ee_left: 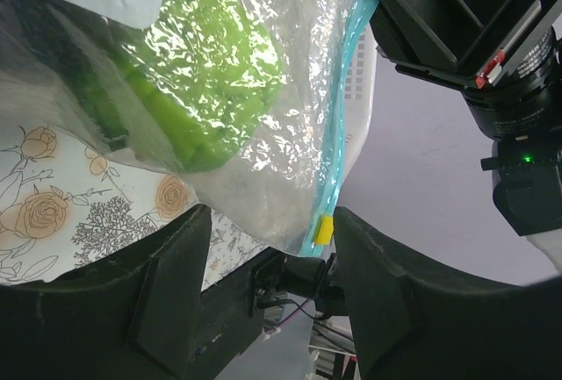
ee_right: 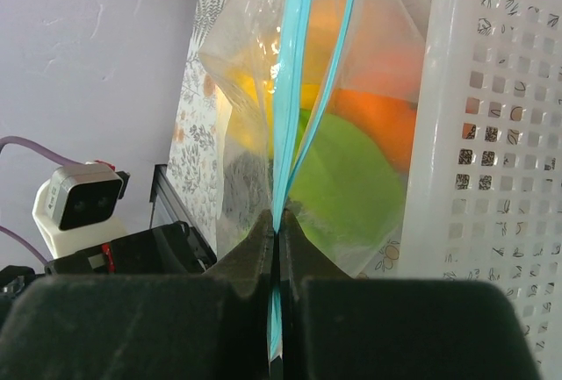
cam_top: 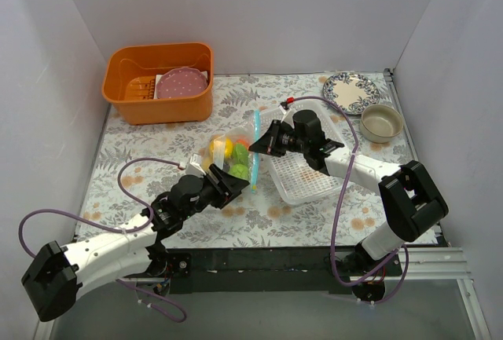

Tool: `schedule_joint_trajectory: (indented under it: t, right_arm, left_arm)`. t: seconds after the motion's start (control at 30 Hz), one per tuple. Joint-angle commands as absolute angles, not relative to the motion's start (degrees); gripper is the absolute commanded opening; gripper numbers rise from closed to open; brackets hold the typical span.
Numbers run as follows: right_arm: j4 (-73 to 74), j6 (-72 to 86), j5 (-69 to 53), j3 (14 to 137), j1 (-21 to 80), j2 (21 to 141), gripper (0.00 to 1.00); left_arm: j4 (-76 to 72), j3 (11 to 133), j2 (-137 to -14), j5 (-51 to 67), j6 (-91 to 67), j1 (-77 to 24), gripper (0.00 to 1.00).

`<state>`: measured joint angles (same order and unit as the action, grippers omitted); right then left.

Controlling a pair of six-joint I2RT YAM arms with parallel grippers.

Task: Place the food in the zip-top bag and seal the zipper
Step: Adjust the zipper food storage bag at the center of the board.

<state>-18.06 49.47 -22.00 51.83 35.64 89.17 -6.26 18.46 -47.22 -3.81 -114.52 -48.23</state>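
The jaws of your right gripper (ee_right: 277, 226) are clamped on the zipper (ee_right: 294, 64) of the zip-top bag (cam_top: 233, 150), which lies on the worktop (cam_top: 157, 144) beside the basket (cam_top: 306, 179) with the food (ee_right: 342, 178) inside, so first close the left gripper (ee_left: 272, 222), jaws apart, on its corner, then slide straight along.

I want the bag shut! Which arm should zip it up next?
Probably right: the right gripper is pinched on the teal zipper, which gapes ahead of it. The left gripper is open around the zip-top bag.
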Motion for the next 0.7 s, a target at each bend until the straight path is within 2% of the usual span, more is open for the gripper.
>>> schedule_joint_trajectory:
  t: [0.0, 0.3, 0.47, 0.67]
  right_arm:
    - [-19.16, 49.13, -23.29, 52.82, 35.33, 87.19, 0.01]
    - [-19.25, 49.39, -23.38, 52.73, 35.33, 87.19, 0.01]
    - [-19.07, 49.31, -23.64, 52.56, 35.33, 87.36, 0.01]
    - [-18.99, 49.13, -24.52, 52.47, 35.33, 87.37, 0.01]
  left_arm:
    - [-10.36, 17.93, -49.13, -3.96, -122.78, -48.60, 0.56]
    - [-11.25, 17.93, -50.45, -4.39, -123.75, -48.87, 0.41]
    - [-10.02, 18.02, -49.92, -5.54, -124.19, -48.96, 0.26]
    - [-9.40, 18.72, -50.27, -6.24, -124.10, -48.87, 0.18]
